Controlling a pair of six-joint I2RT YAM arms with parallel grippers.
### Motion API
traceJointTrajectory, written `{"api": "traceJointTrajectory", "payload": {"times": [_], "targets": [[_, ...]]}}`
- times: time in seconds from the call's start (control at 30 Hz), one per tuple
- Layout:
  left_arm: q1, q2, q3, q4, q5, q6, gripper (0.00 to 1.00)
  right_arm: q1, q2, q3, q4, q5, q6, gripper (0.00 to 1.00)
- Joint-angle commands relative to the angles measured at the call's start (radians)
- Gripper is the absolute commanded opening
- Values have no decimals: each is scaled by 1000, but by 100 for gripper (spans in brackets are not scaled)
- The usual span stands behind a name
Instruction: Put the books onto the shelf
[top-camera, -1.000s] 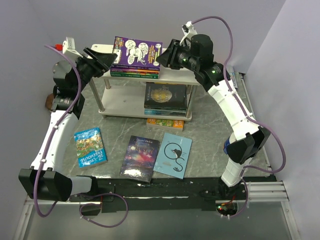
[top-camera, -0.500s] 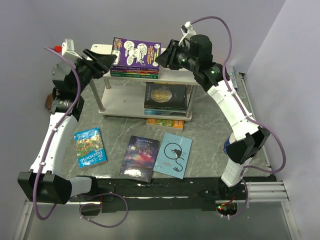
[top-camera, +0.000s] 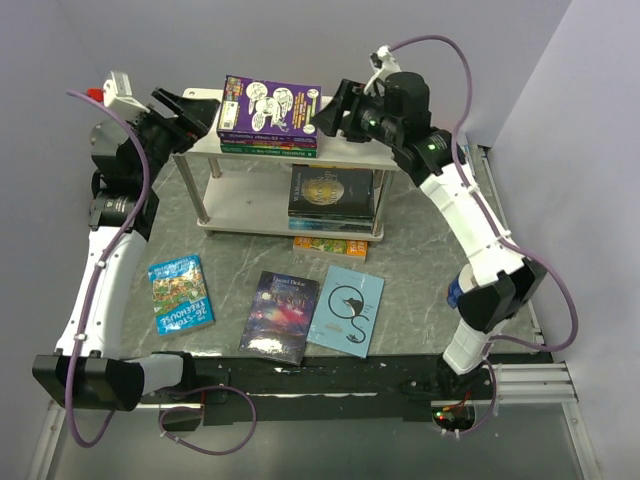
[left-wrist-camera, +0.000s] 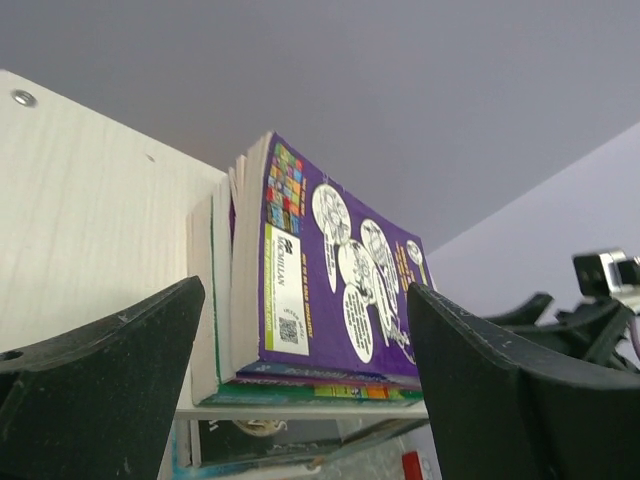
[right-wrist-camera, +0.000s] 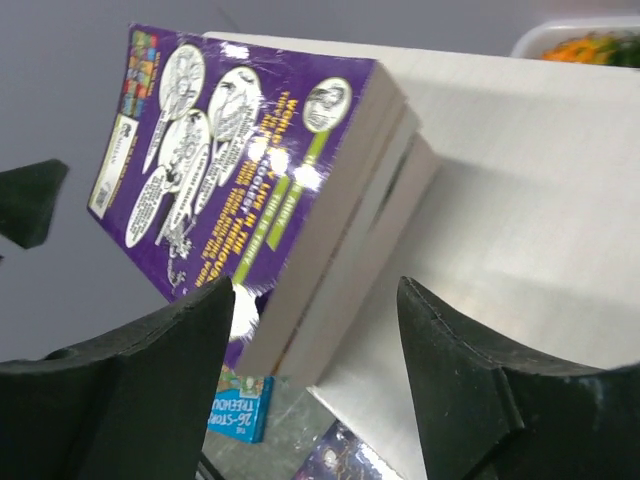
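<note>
1. Top view: left end effector (top-camera: 190, 103) is now sitting further left than a second ago, clear of the purple book (top-camera: 268, 103), with its jaws spread wider. The right end effector (top-camera: 333, 108) is also spreading wider than before, just beside the book's right edge.
2. Top view: the purple book is lying flat on a small stack of books (top-camera: 268, 146) on the pale top board of the shelf (top-camera: 355, 152). A dark starry book (top-camera: 330, 190) is resting on the white lower board.
3. Top view: three books are lying on the counter (top-camera: 420, 260) in front of the shelf: a green cartoon book (top-camera: 181, 292), a second starry book (top-camera: 280, 315) and a light blue book (top-camera: 346, 310). An orange-edged book (top-camera: 330, 246) is poking out from under the shelf.
4. Left wrist view: the left end effector (left-wrist-camera: 305, 290) is standing wide open and pinching nothing. The purple book (left-wrist-camera: 330, 280) is showing beyond the gap, on the stack on the shelf board (left-wrist-camera: 80, 220).
5. Right wrist view: the right end effector (right-wrist-camera: 315, 285) is spread and holding nothing. The purple book (right-wrist-camera: 240, 150) is lying ahead on the board (right-wrist-camera: 520, 180), apart from both fingers.
</note>
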Motion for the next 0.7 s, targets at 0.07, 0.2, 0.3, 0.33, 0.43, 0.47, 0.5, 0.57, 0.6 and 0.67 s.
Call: {"api": "traceJointTrajectory", "payload": {"times": [0.07,0.2,0.3,0.33,0.43,0.47,0.5,0.57,0.6,0.67], "targets": [[6,-101,-7,-29,-124,-1,84,-8,-276,-228,161,103,3,75],[5,-179,-96,-101,-201,8,78,38,-484,-496,287,123,-6,70],[3,-219,-181,-115,-195,9,69,77,-540,-610,303,96,-22,58],[2,-228,-205,-120,-183,-7,65,91,-549,-651,298,93,-30,52],[2,-283,-294,-156,-178,6,50,160,-589,-752,292,97,-76,36],[2,-301,-312,-205,-201,8,48,185,-614,-783,291,137,-97,32],[2,-334,-343,-245,-251,9,43,220,-624,-816,288,163,-117,31],[2,-367,-372,-340,-331,32,43,297,-652,-918,274,215,-142,30],[2,-396,-415,-362,-371,41,46,312,-661,-961,284,243,-139,30],[6,-421,-476,-403,-513,-1,51,340,-683,-1099,333,252,-101,30]]}}
